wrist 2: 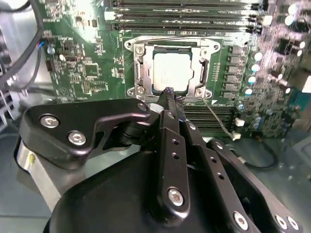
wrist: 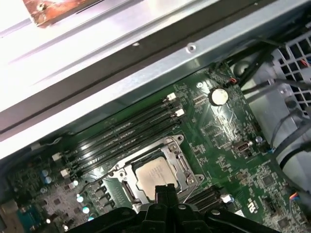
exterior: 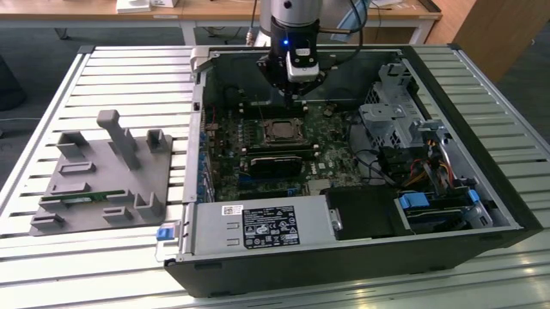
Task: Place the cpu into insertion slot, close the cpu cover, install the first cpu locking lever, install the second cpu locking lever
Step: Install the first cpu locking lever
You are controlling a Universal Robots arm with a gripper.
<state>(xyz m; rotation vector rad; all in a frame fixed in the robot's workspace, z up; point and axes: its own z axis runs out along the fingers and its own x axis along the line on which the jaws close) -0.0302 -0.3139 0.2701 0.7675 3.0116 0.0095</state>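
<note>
The cpu (wrist 2: 171, 72) lies flat in the insertion slot (wrist 2: 130, 44) on the green board, its silver top showing through the window of the cpu cover (wrist 2: 203, 68), which lies down over it. One thin wire locking lever (wrist 2: 217, 119) sticks out slantwise from the socket corner. The other lever (wrist 2: 160, 37) runs along the socket edge beside the memory slots. My gripper (wrist 2: 168, 93) hovers just above the socket's near edge, fingers shut together with nothing between them. In the exterior view the gripper (exterior: 292, 90) hangs inside the case, just behind the cpu (exterior: 279, 132).
Long black memory slots (wrist: 121, 131) flank the socket. The open computer case (exterior: 507, 219) rests on a slatted table, with a drive cage and cables at the exterior view's right. A grey fixture (exterior: 103, 174) stands outside the case at the exterior view's left.
</note>
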